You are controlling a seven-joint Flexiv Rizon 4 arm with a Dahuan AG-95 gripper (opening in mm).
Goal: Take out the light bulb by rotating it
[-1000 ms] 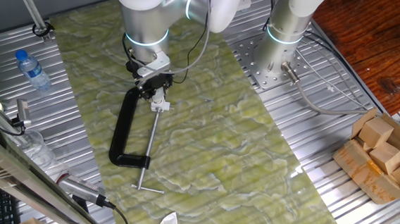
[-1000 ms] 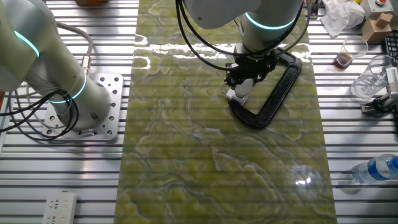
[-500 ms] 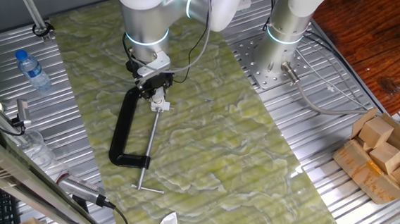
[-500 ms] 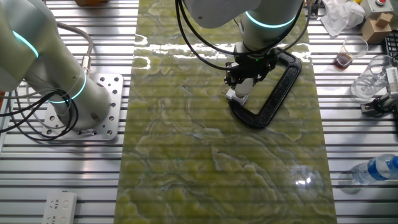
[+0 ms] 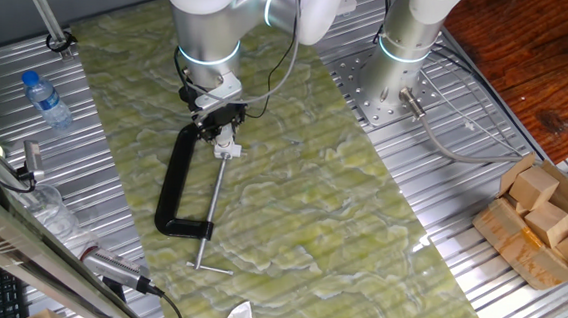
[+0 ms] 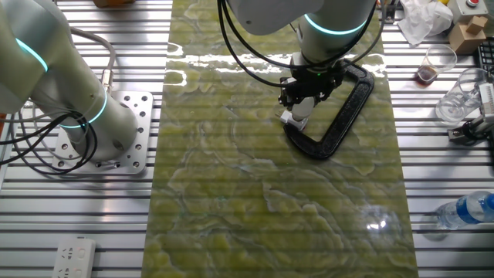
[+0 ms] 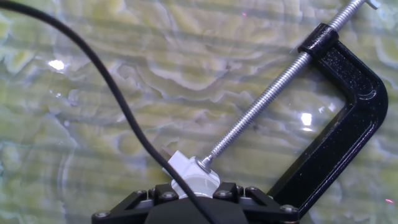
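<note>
The light bulb [image 7: 200, 181] is a small white frosted round, seen at the bottom of the hand view between my fingers. It sits in a small white square socket piece [image 7: 176, 163] that the screw [image 7: 267, 96] of the black C-clamp [image 7: 348, 118] presses on. My gripper [image 7: 199, 190] is shut on the bulb. In one fixed view my gripper [image 5: 220, 125] stands over the clamp's [image 5: 170, 181] top end, with the socket piece [image 5: 228, 150] just below it. In the other fixed view the bulb [image 6: 303, 106] shows white under the gripper [image 6: 306, 96].
A second arm's base [image 5: 402, 47] stands at the back. A clear bottle with a blue cap [image 5: 46, 99] lies on the left. A cardboard box of wooden blocks [image 5: 545, 222] is at the right. A black cable [image 7: 118, 99] crosses the hand view.
</note>
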